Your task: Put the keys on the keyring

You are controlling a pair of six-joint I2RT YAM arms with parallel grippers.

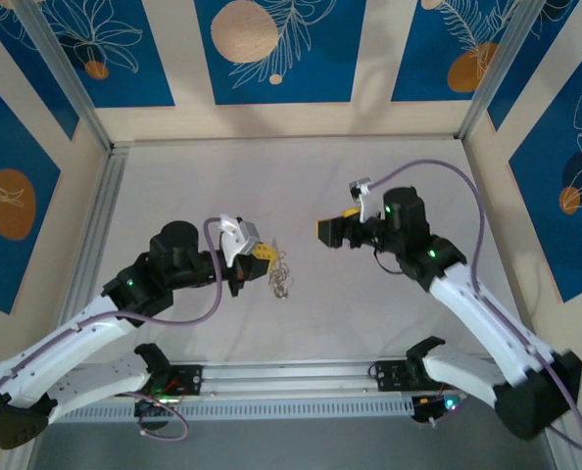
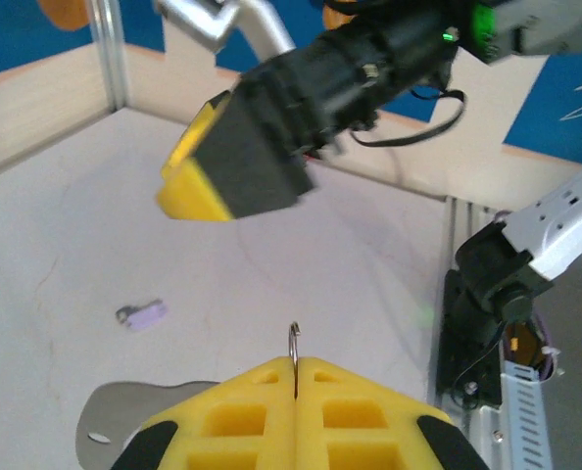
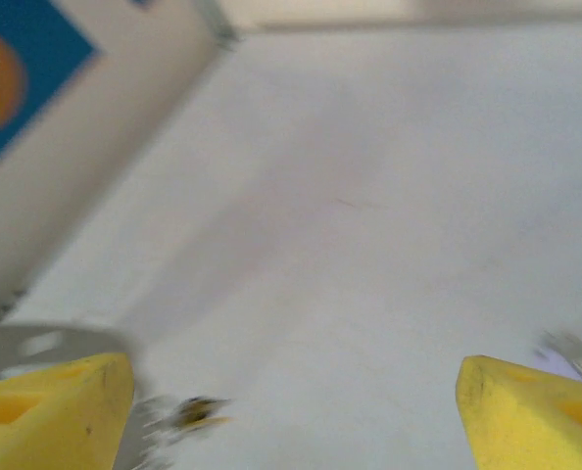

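A pale surface (image 1: 301, 176) under blue walls (image 1: 281, 69) — near its middle the left pincer (image 2: 296, 367) pinches the keyring (image 1: 281, 277); the right pincer (image 3: 293, 382) is spread — a lilac key (image 2: 142, 314) lies loose.

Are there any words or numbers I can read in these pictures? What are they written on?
None can be read.
The blue wall panels carry only white leaf drawings and orange circles.
The yellow fingers of the left gripper are plain.
The lilac key is too small to show any marking.
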